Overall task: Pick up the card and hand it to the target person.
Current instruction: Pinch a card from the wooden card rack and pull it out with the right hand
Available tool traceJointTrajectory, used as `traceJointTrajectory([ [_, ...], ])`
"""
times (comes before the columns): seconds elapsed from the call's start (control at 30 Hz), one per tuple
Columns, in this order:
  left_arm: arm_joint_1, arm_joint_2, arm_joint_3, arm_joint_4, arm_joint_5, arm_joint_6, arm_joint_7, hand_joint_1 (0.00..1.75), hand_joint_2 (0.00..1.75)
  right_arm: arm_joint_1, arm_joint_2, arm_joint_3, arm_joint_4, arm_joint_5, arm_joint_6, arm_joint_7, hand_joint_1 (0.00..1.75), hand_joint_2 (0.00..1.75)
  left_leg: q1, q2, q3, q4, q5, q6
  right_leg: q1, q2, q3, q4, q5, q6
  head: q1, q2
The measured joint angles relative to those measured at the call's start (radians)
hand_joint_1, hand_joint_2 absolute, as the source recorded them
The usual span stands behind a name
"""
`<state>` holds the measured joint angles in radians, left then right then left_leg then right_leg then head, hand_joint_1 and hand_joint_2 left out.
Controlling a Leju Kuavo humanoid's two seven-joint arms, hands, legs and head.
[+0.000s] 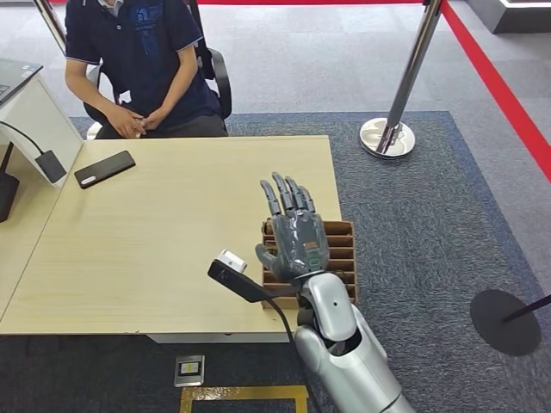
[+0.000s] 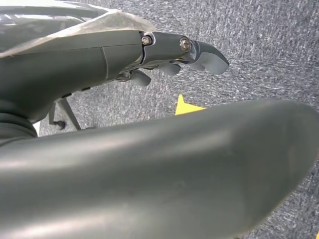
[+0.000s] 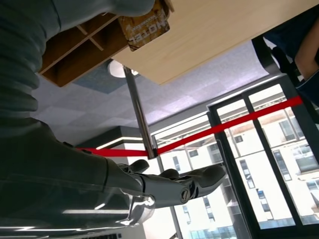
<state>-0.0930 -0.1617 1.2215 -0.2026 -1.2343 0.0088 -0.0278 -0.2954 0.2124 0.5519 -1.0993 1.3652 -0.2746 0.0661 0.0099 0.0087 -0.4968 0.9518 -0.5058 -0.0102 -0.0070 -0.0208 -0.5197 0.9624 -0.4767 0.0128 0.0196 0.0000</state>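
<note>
The right robot hand [image 1: 295, 234] hovers spread and empty over a slotted wooden holder [image 1: 340, 249] at the pale surface's [image 1: 163, 232] near right edge; grey carpet [image 1: 422, 224] lies beyond.

Head view: high on body, facing forward and down over table [image 1: 163, 224], person [image 1: 139, 60] seated at far side, mid range. Left wrist view: close behind left hand [image 2: 158, 164], facing carpet [image 2: 263, 45]. Right wrist view: close behind right hand [image 3: 112, 184] (picture turned), facing across tabletop toward windows. Shared with head view: table, slotted box [image 1: 337, 249], red barrier tape [image 1: 500, 95].
</note>
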Motion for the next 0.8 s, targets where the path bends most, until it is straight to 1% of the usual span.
traceJointTrajectory([
  [0.07, 0.000, 0.000, 0.000, 0.000, 0.003, 0.000, 0.000, 0.00, 0.00, -0.010, 0.007, -0.001, 0.024, -0.038, -0.001, -0.016, 0.27, 1.75, 0.000, 0.000, 0.000, 0.000, 0.000, 0.000, 0.000, 0.000, 0.000, 0.000, 0.000, 0.000, 0.000, 0.000],
  [0.13, 0.000, 0.000, 0.000, 0.000, 0.004, 0.000, 0.000, 0.00, 0.00, -0.020, 0.014, -0.003, 0.052, -0.064, -0.005, -0.025, 0.56, 1.75, 0.000, 0.000, 0.000, 0.000, 0.000, 0.000, 0.000, 0.000, 0.000, 0.000, 0.000, 0.000, 0.000, 0.000],
  [0.17, 0.000, 0.000, 0.000, 0.000, 0.005, 0.000, 0.000, 0.00, 0.00, -0.026, 0.017, -0.004, 0.067, -0.073, -0.008, -0.027, 0.59, 1.75, 0.000, 0.000, 0.000, 0.000, 0.000, 0.000, 0.000, 0.000, 0.000, 0.000, 0.000, 0.000, 0.000, 0.000],
  [0.2, 0.000, 0.000, 0.000, 0.000, 0.006, 0.000, 0.001, 0.00, 0.00, -0.030, 0.019, -0.006, 0.081, -0.080, -0.010, -0.029, 0.61, 1.75, 0.000, 0.000, 0.000, 0.000, 0.000, 0.000, 0.000, 0.000, 0.000, 0.000, 0.000, 0.000, 0.000, 0.000],
  [0.3, 0.000, 0.000, 0.000, 0.000, 0.008, 0.001, 0.005, 0.00, 0.00, -0.035, 0.026, -0.009, 0.113, -0.090, -0.016, -0.032, 0.55, 1.75, 0.000, 0.000, 0.000, 0.000, 0.000, 0.000, 0.000, 0.000, 0.000, 0.000, 0.000, 0.000, 0.000, 0.000],
  [0.47, 0.000, 0.000, 0.000, 0.000, 0.009, 0.002, 0.020, 0.00, 0.00, -0.041, 0.033, -0.014, 0.151, -0.095, -0.021, -0.033, 0.51, 1.75, 0.000, 0.000, 0.000, 0.000, 0.000, 0.000, 0.000, 0.000, 0.000, 0.000, 0.000, 0.000, 0.000, 0.000],
  [0.7, 0.001, 0.000, 0.000, 0.000, 0.003, 0.002, 0.015, 0.00, 0.00, -0.043, 0.034, -0.029, 0.181, -0.094, -0.036, -0.029, 0.45, 1.75, 0.000, 0.000, 0.000, 0.000, 0.000, 0.000, 0.000, 0.000, 0.000, 0.000, 0.000, 0.000, 0.000, 0.000],
  [0.77, 0.001, 0.000, 0.000, 0.000, 0.001, 0.002, 0.015, 0.00, 0.00, -0.043, 0.034, -0.032, 0.185, -0.092, -0.036, -0.028, 0.47, 1.75, 0.000, 0.000, 0.000, 0.000, 0.000, 0.000, 0.000, 0.000, 0.000, 0.000, 0.000, 0.000, 0.000, 0.000],
  [0.8, 0.001, 0.000, 0.000, 0.000, 0.000, 0.001, 0.015, 0.00, 0.00, -0.043, 0.034, -0.033, 0.186, -0.091, -0.036, -0.027, 0.56, 1.75, 0.000, 0.000, 0.000, 0.000, 0.000, 0.000, 0.000, 0.000, 0.000, 0.000, 0.000, 0.000, 0.000, 0.000],
])
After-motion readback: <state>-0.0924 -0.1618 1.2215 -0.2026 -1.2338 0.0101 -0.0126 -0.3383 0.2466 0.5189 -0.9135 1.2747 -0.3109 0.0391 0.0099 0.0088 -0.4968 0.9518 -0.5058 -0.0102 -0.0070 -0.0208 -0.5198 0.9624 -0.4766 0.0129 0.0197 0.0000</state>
